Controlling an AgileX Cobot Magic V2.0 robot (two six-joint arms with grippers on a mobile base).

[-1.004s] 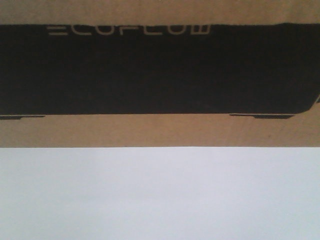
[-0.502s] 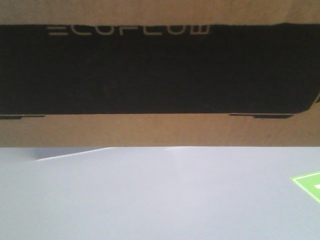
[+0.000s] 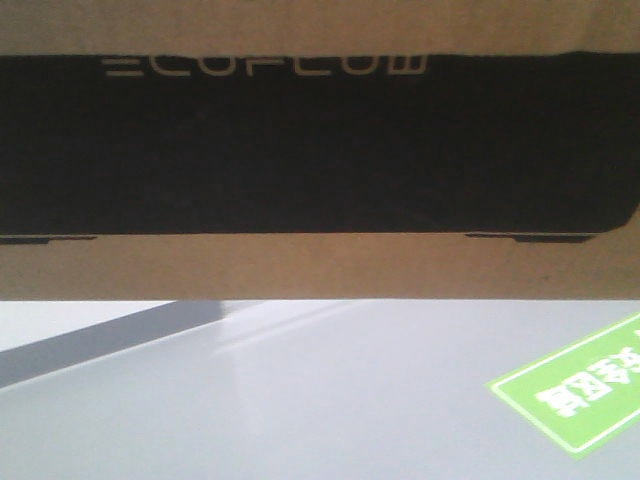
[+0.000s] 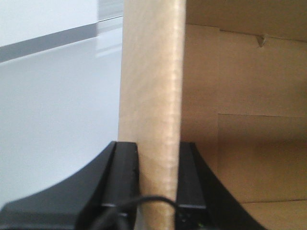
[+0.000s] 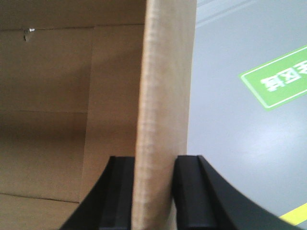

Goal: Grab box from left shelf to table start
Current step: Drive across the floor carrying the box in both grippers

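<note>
The box [image 3: 320, 270], brown cardboard with a black panel [image 3: 320, 150] lettered "ECOFLOW", fills the upper half of the front view and hangs above the floor. In the left wrist view my left gripper [image 4: 157, 149] is shut on the box's upright cardboard wall [image 4: 151, 72], one black finger [image 4: 125, 167] outside and one inside. My right gripper [image 5: 154, 162] is shut on the opposite wall [image 5: 165, 72] in the same way. The box's open brown inside shows in both wrist views. The left shelf and the table are out of view.
Grey glossy floor [image 3: 300, 400] lies below the box. A green floor sign [image 3: 585, 395] with white characters is at the right, also the green sign [image 5: 278, 76] in the right wrist view. A dark baseboard strip [image 3: 100, 345] and pale wall stand at the left.
The plain white surface under the box has given way to grey floor. The green sign has slid in from the right and the dark strip from the left. Both grips on the box are unchanged.
</note>
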